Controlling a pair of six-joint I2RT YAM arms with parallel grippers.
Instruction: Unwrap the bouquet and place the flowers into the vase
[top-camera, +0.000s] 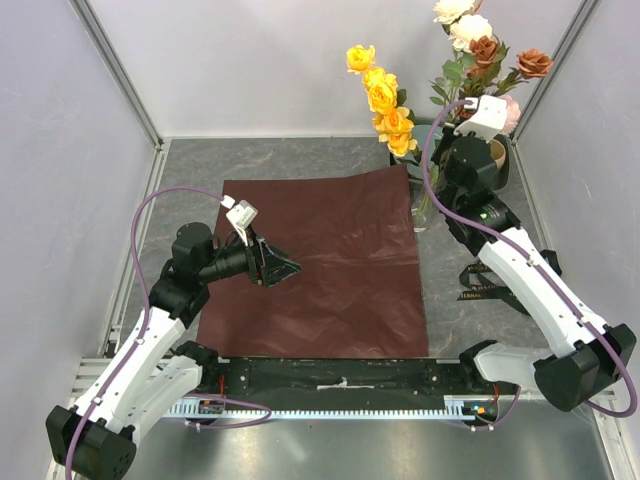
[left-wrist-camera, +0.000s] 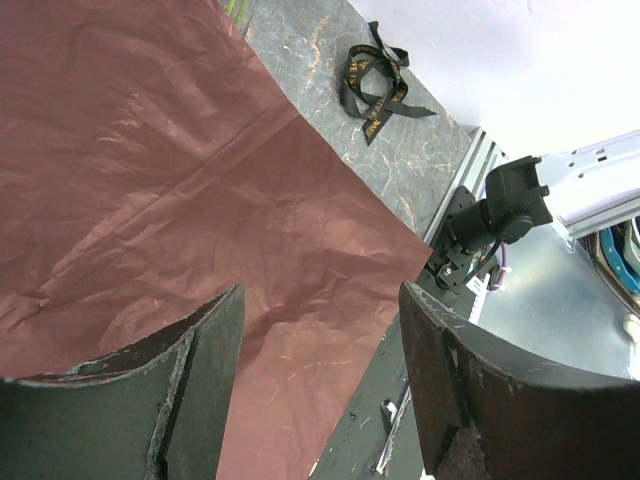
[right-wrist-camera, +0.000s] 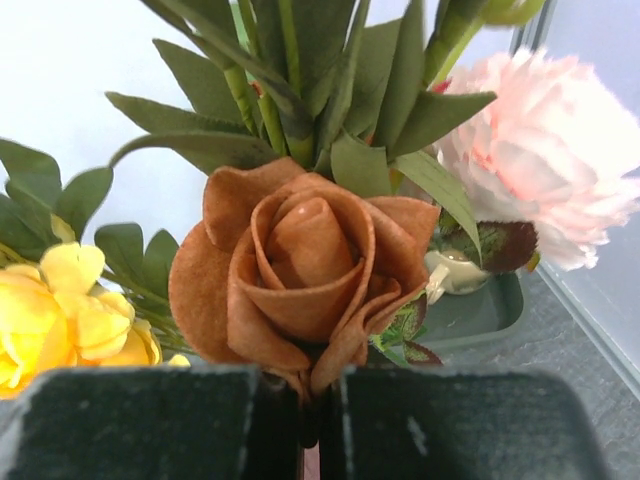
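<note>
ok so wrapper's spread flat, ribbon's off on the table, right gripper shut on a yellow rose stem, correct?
Wrong rose. The right wrist view shows the right gripper shut on the stem of the rust-brown rose; the yellow roses sit beside it. Wrapper flat, ribbon on the table: yes.

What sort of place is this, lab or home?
Probably a lab test cell: plain white panels in an aluminium frame box in a grey tabletop, with a left arm and right arm bolted at its near edge.
</note>
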